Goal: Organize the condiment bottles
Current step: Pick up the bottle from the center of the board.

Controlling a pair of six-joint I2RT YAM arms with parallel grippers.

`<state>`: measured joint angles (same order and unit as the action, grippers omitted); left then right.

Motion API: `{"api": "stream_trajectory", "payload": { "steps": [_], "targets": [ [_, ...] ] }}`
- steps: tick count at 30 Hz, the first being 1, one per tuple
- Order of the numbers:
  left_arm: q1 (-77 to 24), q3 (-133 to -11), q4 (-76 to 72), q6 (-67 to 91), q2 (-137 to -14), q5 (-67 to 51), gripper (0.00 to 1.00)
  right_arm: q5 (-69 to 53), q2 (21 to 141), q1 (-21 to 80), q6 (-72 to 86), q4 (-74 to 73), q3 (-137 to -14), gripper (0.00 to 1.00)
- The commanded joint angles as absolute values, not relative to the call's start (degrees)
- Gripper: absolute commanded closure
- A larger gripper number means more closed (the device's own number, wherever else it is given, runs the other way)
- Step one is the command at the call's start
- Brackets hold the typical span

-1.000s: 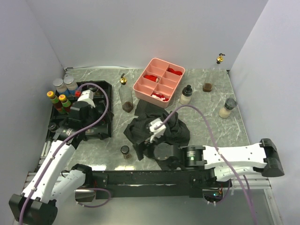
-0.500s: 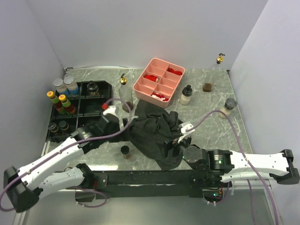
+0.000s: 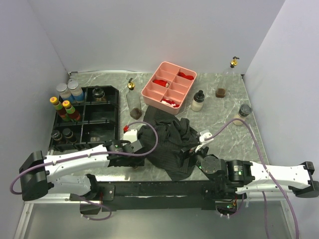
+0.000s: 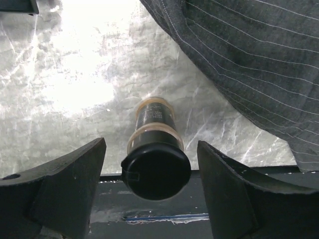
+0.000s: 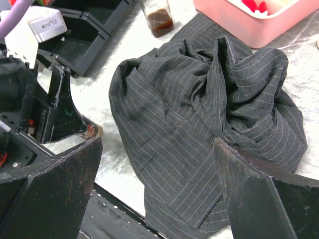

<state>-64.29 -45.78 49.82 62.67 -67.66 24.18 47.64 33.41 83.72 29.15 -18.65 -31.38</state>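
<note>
A small brown jar (image 4: 154,124) with a black cap stands near the table's front edge. My left gripper (image 4: 152,144) straddles it, open, with a gap on each side of the cap. From above, the left gripper (image 3: 132,153) hides that jar. My right gripper (image 5: 157,144) hangs open over a dark striped cloth (image 5: 199,99), holding nothing. Several bottles (image 3: 65,99) stand in the black tray (image 3: 107,127). A tall clear bottle (image 3: 132,102), a black-capped bottle (image 3: 198,101), a small brown jar (image 3: 221,92) and a grey-capped jar (image 3: 244,110) stand loose.
The dark cloth (image 3: 167,144) lies crumpled mid-table between the two arms. A pink divided tray (image 3: 169,87) with red pieces sits at the back. A tall clear gold-capped bottle (image 3: 233,62) stands in the far right corner. White walls close in on three sides.
My left arm swung from over the black tray to the jar at the front edge, its jaws narrowing. The right arm shifted to the right, still over the cloth.
</note>
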Motion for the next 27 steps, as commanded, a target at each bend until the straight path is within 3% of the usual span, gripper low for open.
{"api": "stream_trajectory", "payload": {
  "steps": [1,7,11,16,20,27],
  "targets": [
    [-65.7,-45.8,48.7,66.1,-65.9,26.7,0.22,49.9,31.8,83.5,30.3,-18.6,-30.7,0.00],
    [-65.7,-43.6,46.1,65.9,-62.8,26.2,0.34,49.2,32.9,83.5,30.5,-18.3,-30.9,0.00],
    [-65.7,-44.0,47.4,66.5,-61.5,26.9,0.54,49.1,34.2,83.5,30.6,-18.5,-31.6,0.00],
    [-66.0,-47.0,52.6,68.1,-59.3,31.2,0.72,48.9,34.7,83.5,30.1,-17.6,-31.7,0.00],
    [-66.0,-50.0,52.2,66.4,-57.8,33.9,0.99,48.5,35.2,83.5,29.6,-17.3,-32.2,0.00],
    [-65.0,-60.0,58.3,68.1,-59.5,51.1,0.99,47.6,35.4,83.5,29.2,-17.1,-33.0,0.00]
  ]
}}
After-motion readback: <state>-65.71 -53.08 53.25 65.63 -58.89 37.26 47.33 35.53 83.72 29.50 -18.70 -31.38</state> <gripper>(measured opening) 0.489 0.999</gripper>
